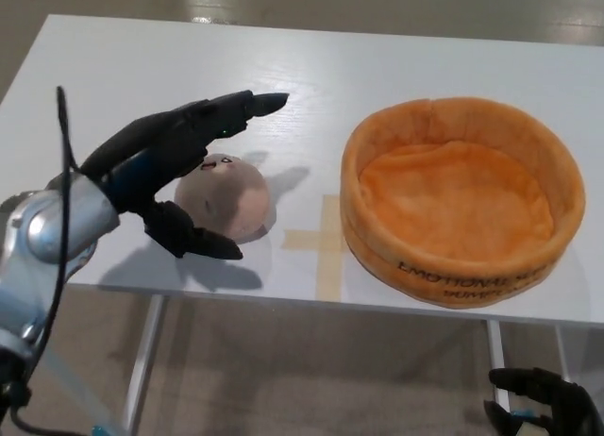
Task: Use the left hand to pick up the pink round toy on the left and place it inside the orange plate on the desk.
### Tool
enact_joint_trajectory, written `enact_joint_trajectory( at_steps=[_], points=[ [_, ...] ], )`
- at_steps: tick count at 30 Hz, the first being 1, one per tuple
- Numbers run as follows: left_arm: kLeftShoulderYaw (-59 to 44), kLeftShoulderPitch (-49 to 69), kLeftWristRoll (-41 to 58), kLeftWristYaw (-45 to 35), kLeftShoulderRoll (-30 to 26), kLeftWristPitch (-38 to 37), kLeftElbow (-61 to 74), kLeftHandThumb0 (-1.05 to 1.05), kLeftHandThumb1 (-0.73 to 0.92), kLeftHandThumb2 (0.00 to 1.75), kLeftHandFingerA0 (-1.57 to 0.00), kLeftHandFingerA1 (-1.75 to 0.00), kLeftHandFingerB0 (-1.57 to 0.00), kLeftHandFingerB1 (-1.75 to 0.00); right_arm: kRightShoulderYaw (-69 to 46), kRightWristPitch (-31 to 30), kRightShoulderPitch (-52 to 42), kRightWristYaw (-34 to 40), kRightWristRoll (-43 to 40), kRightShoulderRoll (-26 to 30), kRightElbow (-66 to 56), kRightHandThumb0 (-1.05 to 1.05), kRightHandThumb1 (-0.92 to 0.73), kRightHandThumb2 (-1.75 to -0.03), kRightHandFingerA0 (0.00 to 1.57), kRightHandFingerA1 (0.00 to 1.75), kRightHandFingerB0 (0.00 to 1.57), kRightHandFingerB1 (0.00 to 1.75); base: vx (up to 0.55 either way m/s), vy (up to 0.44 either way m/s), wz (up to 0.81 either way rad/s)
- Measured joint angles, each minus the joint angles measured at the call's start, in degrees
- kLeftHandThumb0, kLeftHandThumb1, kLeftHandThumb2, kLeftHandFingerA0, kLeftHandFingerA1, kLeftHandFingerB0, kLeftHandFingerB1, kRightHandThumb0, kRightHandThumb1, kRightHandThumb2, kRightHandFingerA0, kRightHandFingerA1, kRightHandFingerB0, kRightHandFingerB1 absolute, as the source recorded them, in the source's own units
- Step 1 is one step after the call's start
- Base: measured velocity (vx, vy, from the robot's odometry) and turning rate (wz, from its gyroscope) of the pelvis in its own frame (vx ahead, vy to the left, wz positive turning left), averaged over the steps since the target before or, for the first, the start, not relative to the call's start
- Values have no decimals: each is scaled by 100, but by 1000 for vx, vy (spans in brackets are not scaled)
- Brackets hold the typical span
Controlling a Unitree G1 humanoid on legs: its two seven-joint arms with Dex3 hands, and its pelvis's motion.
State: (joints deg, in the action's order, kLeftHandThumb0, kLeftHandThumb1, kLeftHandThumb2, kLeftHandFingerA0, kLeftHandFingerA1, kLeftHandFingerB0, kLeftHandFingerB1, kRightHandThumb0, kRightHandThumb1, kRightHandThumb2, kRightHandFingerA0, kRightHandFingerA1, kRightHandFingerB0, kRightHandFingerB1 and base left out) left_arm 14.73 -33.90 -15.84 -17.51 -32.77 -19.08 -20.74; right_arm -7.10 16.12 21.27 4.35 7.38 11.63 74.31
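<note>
Head view: the pink round toy (229, 198) is a soft, pale pink plush ball with a small face of dark eyes and mouth on its upper left side, turned partly away under the hand. It rests on the white desk (123, 87) near the front edge, at about nine o'clock from the orange plate (460, 198) and well apart from it. The left hand (165, 167) is spread around the toy: its long fingers (231, 110) reach over the top toward one o'clock, and the thumb (193, 238) lies at the toy's lower left, not clamped on it. The plate is a round, plush basin with a tall padded wall; dark lettering runs along its front wall, too blurred to read. A tan tape cross (326, 240) marks the desk between toy and plate. The right hand (543, 403) shows at five o'clock, below the desk edge; whether its fingers are spread I cannot tell
</note>
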Motion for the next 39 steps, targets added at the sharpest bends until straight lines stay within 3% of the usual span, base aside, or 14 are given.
enact_joint_trajectory(
  at_steps=[7, 8, 10, 11, 13, 15, 16, 18, 20, 21, 26, 27, 30, 39],
  points=[
    [554, -512, -665, 718, 3, 9, -1070, -31, 39, 52, 0, -20, -9, -26, 0, 4, -1, 0, -1, -2, -1, -34, -59, -56, 56, 58, 61, 51, 0, 0, 0],
    [590, -541, -705, 766, 3, 11, -1138, -32, 39, 52, 0, -20, -9, -26, 0, 5, -1, 0, -1, -2, -1, -39, -45, -87, 52, 67, 53, 63, 0, 0, 0],
    [782, -712, -918, 1026, 7, 13, -1506, -36, 40, 53, 0, -22, -9, -26, 0, 5, 0, 0, -1, -2, -1, -32, -59, -57, 55, 57, 60, 51, 0, 0, 0],
    [820, -745, -962, 1079, 8, 13, -1576, -34, 41, 53, 0, -23, -10, -27, 0, 5, -1, 0, 0, -2, -1, -37, -45, -87, 52, 67, 53, 63, 0, 0, 0],
    [984, -888, -1136, 1312, 27, 13, -1906, -34, 41, 53, 0, -23, -10, -27, 1, 6, -1, 0, 0, -2, -1, -37, -45, -87, 52, 67, 53, 63, 0, 0, 0],
    [1105, -986, -1257, 1481, 48, 13, -2156, -35, 42, 53, 0, -23, -9, -27, 2, 7, -1, 0, 0, -2, -1, -35, -60, -56, 56, 57, 60, 51, 0, 0, 0],
    [1155, -1021, -1307, 1549, 59, 13, -2257, -35, 27, 69, 0, -29, -2, -36, 3, 7, -1, 0, 0, -2, -1, -39, -45, -87, 52, 67, 52, 63, 0, 0, 0],
    [1263, -1105, -1412, 1705, 91, 12, -2480, -36, 41, 56, -8, -23, -7, -25, 5, 7, -1, 0, -1, -2, -1, -39, -46, -88, 52, 66, 52, 62, 0, 0, 0],
    [1383, -1195, -1533, 1880, 144, 10, -2735, -25, 36, 88, 0, -49, 0, -48, 9, 7, -2, 0, 0, -2, 0, -35, -60, -56, 56, 56, 60, 50, 0, 0, 0],
    [1497, -1269, -1657, 2055, 213, 7, -2963, -42, 43, 62, -16, -35, -11, -34, 11, 8, -3, 0, 0, -2, 2, -34, -60, -56, 57, 58, 61, 51, 0, 0, 0],
    [1764, -1421, -1941, 2475, 345, -20, -3435, -32, 64, 61, -55, -39, -33, -33, 4, 8, -8, -1, -6, -4, 3, -34, -60, -56, 56, 57, 61, 51, 0, 0, 0],
    [1805, -1450, -1983, 2545, 370, -35, -3512, -28, 76, 64, -93, -63, -53, -36, 0, 8, -11, -1, -9, -4, 5, -34, -59, -56, 56, 57, 62, 51, 0, 0, 0],
    [1881, -1551, -2131, 2829, 488, -171, -3830, -26, 79, 63, -83, -107, -71, -41, -6, 8, -18, -2, -15, -10, 16, -34, -59, -57, 57, 60, 63, 52, 0, 0, 0],
    [1725, -1663, -2134, 3187, 683, -639, -4225, -24, 76, 63, -85, -86, -89, -49, 6, 8, -21, -1, -11, -11, 33, -33, -59, -57, 57, 59, 61, 52, 0, 0, 0]
  ],
)
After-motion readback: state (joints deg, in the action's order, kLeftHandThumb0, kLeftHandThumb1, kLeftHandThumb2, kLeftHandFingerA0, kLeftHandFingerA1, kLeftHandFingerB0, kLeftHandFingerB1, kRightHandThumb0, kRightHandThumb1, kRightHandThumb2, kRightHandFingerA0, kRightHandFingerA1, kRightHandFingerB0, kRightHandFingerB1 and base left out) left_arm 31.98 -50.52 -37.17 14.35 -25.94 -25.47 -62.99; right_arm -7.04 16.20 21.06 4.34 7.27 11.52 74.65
